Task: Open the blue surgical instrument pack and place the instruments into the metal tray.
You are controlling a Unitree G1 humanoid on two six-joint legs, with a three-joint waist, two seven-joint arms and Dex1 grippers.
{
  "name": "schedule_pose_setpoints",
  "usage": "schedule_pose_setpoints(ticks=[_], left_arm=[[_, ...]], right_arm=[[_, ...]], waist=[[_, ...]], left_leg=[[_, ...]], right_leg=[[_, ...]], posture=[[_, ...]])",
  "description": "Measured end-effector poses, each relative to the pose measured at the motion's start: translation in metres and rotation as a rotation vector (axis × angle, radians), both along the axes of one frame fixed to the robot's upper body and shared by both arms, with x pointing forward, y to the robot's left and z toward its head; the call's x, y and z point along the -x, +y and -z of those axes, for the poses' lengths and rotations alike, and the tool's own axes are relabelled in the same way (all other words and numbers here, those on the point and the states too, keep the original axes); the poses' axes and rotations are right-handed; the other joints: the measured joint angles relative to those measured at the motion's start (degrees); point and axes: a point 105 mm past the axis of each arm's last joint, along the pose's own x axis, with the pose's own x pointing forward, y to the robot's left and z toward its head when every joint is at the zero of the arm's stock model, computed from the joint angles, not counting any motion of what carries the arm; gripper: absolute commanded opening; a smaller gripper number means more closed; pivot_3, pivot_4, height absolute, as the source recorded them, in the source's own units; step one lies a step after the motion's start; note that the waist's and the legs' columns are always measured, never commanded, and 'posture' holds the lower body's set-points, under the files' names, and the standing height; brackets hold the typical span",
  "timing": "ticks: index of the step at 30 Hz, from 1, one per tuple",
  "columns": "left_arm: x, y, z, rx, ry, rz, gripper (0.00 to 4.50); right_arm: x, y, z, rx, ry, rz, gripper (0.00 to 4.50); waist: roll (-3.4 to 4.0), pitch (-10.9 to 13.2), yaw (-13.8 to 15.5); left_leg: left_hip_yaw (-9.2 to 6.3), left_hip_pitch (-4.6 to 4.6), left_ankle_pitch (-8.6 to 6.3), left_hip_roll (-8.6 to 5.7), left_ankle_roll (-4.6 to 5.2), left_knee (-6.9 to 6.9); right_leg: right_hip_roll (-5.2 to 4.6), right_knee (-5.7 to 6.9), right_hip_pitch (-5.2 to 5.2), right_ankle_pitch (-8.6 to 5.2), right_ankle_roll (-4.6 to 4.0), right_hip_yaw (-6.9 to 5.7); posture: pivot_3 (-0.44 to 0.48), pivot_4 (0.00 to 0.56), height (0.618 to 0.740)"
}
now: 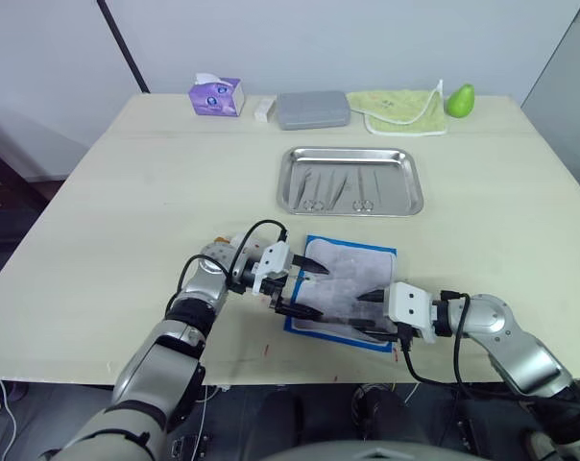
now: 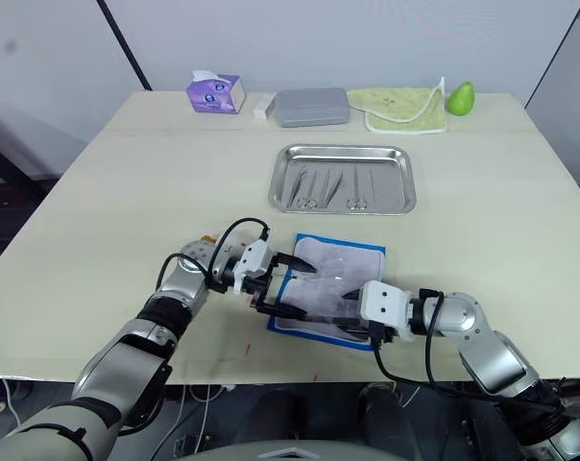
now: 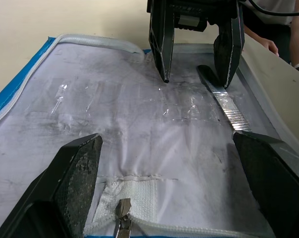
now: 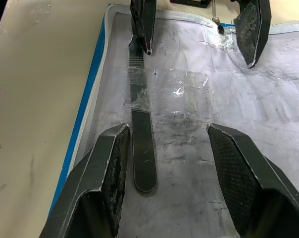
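My left gripper (image 1: 307, 288) hangs spread wide and my right gripper (image 1: 367, 312) partly open, both empty, over the opened blue surgical instrument pack (image 1: 352, 269); one flat tool (image 4: 142, 148) lies on its lining. Beyond, instruments (image 1: 340, 192) rest in the metal tray (image 1: 415, 182).

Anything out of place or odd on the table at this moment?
One flat metal tool lies on the opened blue surgical instrument pack, under a crumpled clear strip, while other instruments lie in the metal tray. Both grippers, left wide open and right partly open, hover over it. Nothing spilled.
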Motion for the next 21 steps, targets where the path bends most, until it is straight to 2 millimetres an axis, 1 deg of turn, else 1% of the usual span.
schedule_pose_setpoints(ticks=[1, 2, 3, 4, 5, 7, 17, 21], left_arm=[[0.0002, -0.0002, 0.0002, 0.0, 0.001, 0.0, 4.5], [0.0003, -0.0004, 0.0004, 0.0, 0.001, 0.001, 4.5], [0.0003, -0.0005, 0.0005, 0.0, 0.002, 0.001, 4.5], [0.0008, -0.0006, 0.0015, -0.002, 0.006, 0.001, 4.5], [0.0009, -0.0005, 0.0018, -0.003, 0.007, 0.001, 4.5], [0.0006, -0.0001, 0.0024, -0.004, 0.012, -0.004, 4.5], [0.0004, -0.0004, 0.0028, -0.006, 0.01, -0.006, 4.5], [0.0004, -0.0012, 0.0027, -0.002, 0.01, -0.006, 4.5]], right_arm=[[0.0001, -0.0001, 0.0004, 0.0, 0.003, -0.001, 2.12], [0.0007, 0.0, 0.0008, 0.0, 0.007, -0.005, 2.0], [0.001, 0.0002, 0.0012, 0.0, 0.01, -0.007, 1.54], [0.0047, 0.0016, 0.0038, -0.002, 0.032, -0.024, 1.21], [0.0056, 0.002, 0.0046, -0.003, 0.038, -0.028, 0.68], [0.0073, 0.0033, 0.0059, -0.006, 0.047, -0.037, 0.02], [0.0065, 0.0032, 0.0057, -0.005, 0.05, -0.038, 0.02], [0.004, 0.0029, 0.0016, 0.001, 0.048, -0.029, 0.02]], waist=[[-0.01, 0.0, 0.0], [-0.01, 0.0, 0.0], [-0.02, 0.0, 0.0], [-0.11, -0.2, 0.0], [-0.16, -0.2, 0.0], [-0.27, -0.3, -0.1], [-0.37, -0.4, -0.1], [-0.35, -0.4, -0.1]], left_leg=[[0.0, 0.02, 0.0, 0.0, 0.0, 0.0], [0.0, 0.04, 0.0, 0.0, 0.0, -0.01], [0.0, 0.05, 0.0, 0.0, 0.0, -0.01], [0.0, 0.15, 0.0, 0.01, 0.0, -0.04], [0.0, 0.18, 0.0, 0.01, 0.0, -0.05], [-0.01, 0.27, 0.0, 0.04, 0.0, -0.05], [-0.02, 0.28, 0.0, 0.05, 0.0, -0.07], [-0.02, 0.27, 0.0, 0.05, 0.0, -0.07]], right_leg=[[0.0, 0.0, 0.02, -0.01, 0.0, 0.0], [-0.01, 0.0, 0.03, -0.01, 0.01, 0.01], [-0.01, 0.0, 0.04, -0.02, 0.0, 0.01], [-0.01, 0.0, 0.11, -0.06, -0.07, 0.02], [-0.01, 0.0, 0.13, -0.14, -0.2, 0.02], [0.0, -0.01, 0.22, -0.18, -0.26, 0.01], [-0.02, -0.01, 0.22, -0.19, -0.27, 0.01], [-0.03, -0.02, 0.22, -0.19, -0.28, 0.0]], posture=[[0.0, 0.15, 0.736], [0.0, 0.15, 0.736], [0.0, 0.15, 0.736], [0.0, 0.15, 0.736], [0.0, 0.15, 0.736], [0.0, 0.15, 0.736], [0.0, 0.15, 0.736], [0.0, 0.15, 0.736]])
